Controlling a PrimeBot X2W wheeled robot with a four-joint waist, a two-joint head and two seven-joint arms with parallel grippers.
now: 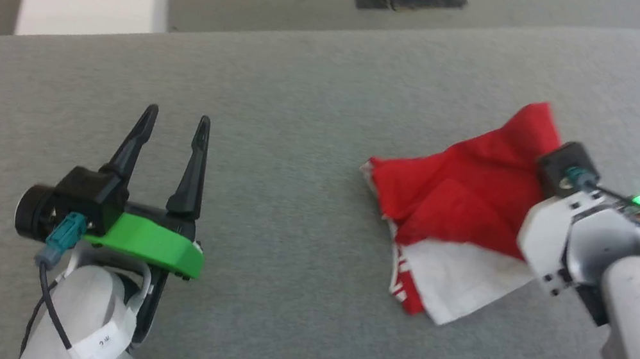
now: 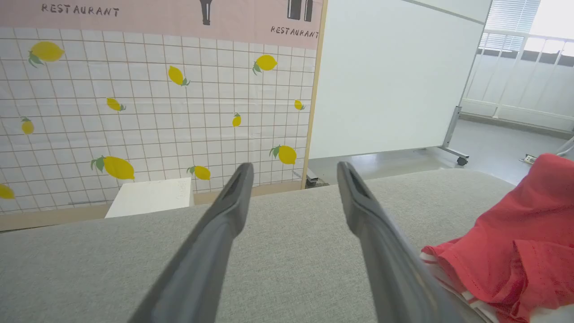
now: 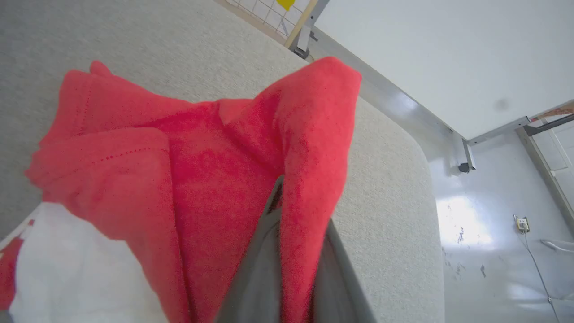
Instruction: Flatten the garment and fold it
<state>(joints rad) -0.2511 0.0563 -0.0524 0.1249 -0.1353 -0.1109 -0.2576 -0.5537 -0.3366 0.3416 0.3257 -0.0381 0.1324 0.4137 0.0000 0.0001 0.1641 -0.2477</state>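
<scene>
Head view: the garment [image 1: 460, 196], a rumpled heap of red perforated knit with a white section and striped trim, lies right of centre on the grey, finely woven surface [image 1: 306, 106]. The right tool [image 3: 300, 215] is clamped on a raised red fold. The left tool [image 1: 177, 115] hovers with its tapered fingers apart. Behind stands a lemon-printed tiled wall [image 2: 134, 112].
</scene>
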